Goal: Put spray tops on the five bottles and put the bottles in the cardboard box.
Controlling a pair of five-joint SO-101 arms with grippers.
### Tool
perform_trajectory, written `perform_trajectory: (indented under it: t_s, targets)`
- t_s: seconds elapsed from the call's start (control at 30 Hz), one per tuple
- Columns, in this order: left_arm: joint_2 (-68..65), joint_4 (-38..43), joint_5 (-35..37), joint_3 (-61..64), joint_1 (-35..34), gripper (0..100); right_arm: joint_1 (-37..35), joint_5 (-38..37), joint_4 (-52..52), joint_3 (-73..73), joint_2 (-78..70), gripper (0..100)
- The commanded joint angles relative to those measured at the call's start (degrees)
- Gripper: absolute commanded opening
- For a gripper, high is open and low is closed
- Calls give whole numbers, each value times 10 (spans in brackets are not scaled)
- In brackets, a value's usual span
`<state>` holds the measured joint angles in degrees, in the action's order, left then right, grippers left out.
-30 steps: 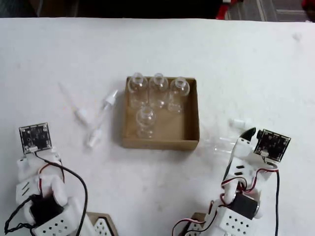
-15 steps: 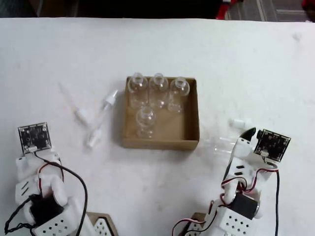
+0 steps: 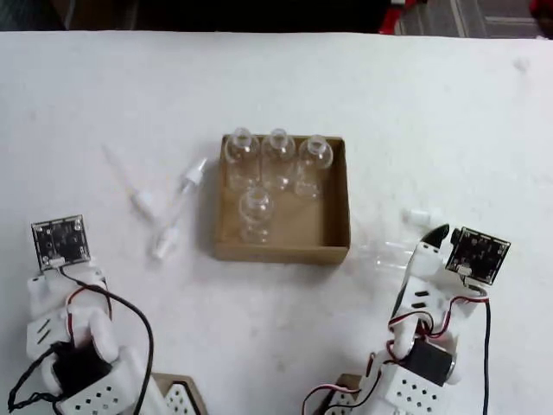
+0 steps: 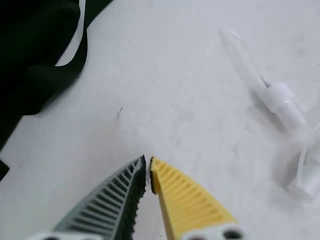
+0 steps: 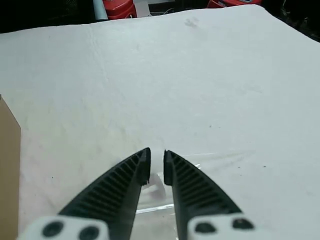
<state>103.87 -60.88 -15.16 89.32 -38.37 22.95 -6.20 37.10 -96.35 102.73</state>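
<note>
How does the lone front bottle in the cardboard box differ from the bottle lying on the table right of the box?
Pose: the front bottle stands upright, while the table bottle lies on its side.
Place: the front bottle is inside the cardboard box, while the table bottle rests outside it on the white table, close to the right pincer.
Both are clear.
</note>
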Motion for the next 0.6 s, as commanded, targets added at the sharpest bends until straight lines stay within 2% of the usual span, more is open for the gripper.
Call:
perform_trajectory:
  t_s: [0.0, 0.1, 0.17, 0.27, 0.37, 0.47, 0.57]
  targets:
    - [7, 17, 4, -6, -7, 23, -44, -55, 13, -5, 4, 121]
    - [7, 17, 6, -6, -7, 23, -95, -213, 42, -4, 5, 228]
    - [7, 17, 8, -6, -7, 23, -115, -282, 43, -4, 5, 265]
    - [7, 18, 8, -6, -7, 22, -112, -289, 44, 16, 5, 252]
    - [7, 29, 8, -4, -7, 21, -112, -274, 87, 66, 1, 185]
    - [7, 31, 8, -3, -7, 20, -147, -301, 167, 132, 0, 139]
    - [7, 31, 8, -3, -7, 20, -190, -313, 231, 177, 0, 157]
